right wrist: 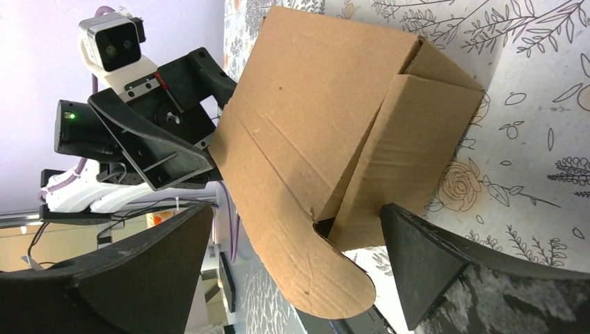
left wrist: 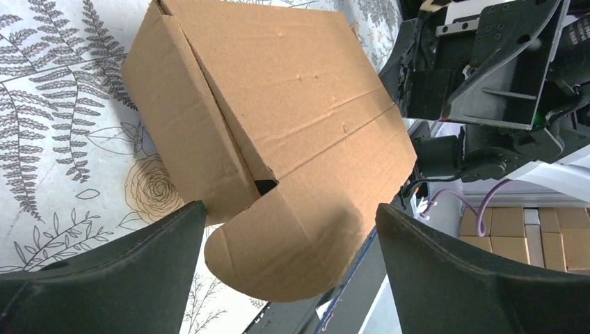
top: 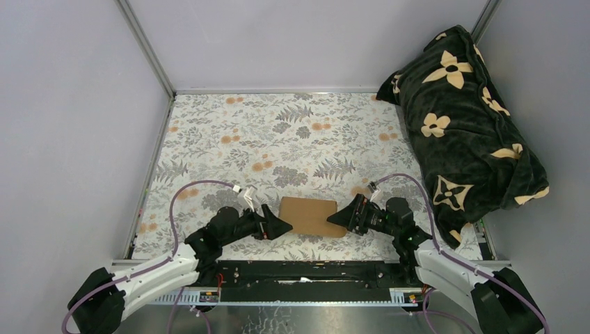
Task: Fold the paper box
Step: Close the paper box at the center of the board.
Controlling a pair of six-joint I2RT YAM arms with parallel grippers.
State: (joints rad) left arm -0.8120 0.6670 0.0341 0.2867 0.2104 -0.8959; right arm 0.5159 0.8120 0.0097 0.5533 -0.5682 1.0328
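The paper box (top: 308, 216) (left wrist: 278, 118) (right wrist: 327, 132) lies on the table (top: 229, 132), which is covered in a leaf-and-flower print. It sits close to the near edge, about midway along it, between the two arms. It is plain brown cardboard, already standing as a small box with its side walls up. One rounded flap (left wrist: 285, 250) (right wrist: 327, 285) sticks out loose past a corner (a dark gap shows where it meets the wall).

The left gripper (top: 284, 227) (left wrist: 289, 207) reaches in from the box's left side with its jaws spread wide, holding nothing. The box's near corner and flap sit between the two dark fingers in the left wrist view. The right gripper (top: 334, 218) (right wrist: 296, 209) faces it from the box's right side, also fully spread and empty-handed. Whether any fingertip actually touches the cardboard cannot be told.

A dark plush blanket (top: 463, 125) with cream flowers is heaped along the table's right edge, from the far right corner forward, well apart from the box.
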